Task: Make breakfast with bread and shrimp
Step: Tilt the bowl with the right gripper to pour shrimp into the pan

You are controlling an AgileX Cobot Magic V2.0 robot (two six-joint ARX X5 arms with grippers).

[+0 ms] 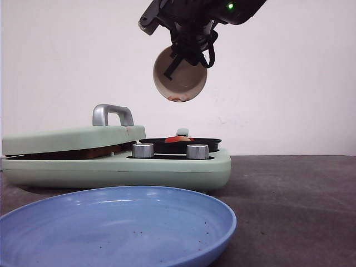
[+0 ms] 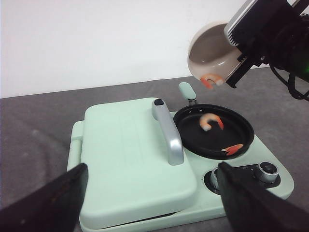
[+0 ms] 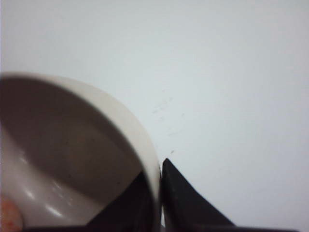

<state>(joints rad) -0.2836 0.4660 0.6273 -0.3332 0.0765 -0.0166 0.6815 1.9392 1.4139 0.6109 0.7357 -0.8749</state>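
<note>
— Right gripper [image 2: 237,67] is clamped on the rim of the beige bowl [image 1: 179,74], one finger inside, one outside, and the bowl is tipped hard over above the black pan [image 2: 214,130]. See that?

— I see it. One shrimp [image 2: 210,80] is sitting right at the lowest lip of the bowl, just below the claw. Two more bits are already down in the pan, a pale curled one [image 2: 209,121] and an orange piece [image 2: 232,149] near the front edge.

— So he's pouring. What makes this go well, you think?

— Keep the lip over the middle of the pan, I'd say, and tilt a touch more so that last one slides out instead of clinging. Hold the squeeze firm on the rim; it's a thin purchase and the bowl could swing.

— And the left gripper [image 2: 149,200]?

— Hanging back over the front of the green cooker [image 1: 183,169], fingers spread wide, holding nothing. Well clear of the pour.

— Bread?

— Can't see any. The lid [image 2: 130,154] with the silver handle [image 2: 166,130] is down on the griddle side; something brown shows in the gap from the front, but I can't tell what. Blue plate [image 1: 167,245] out front is bare.
</note>
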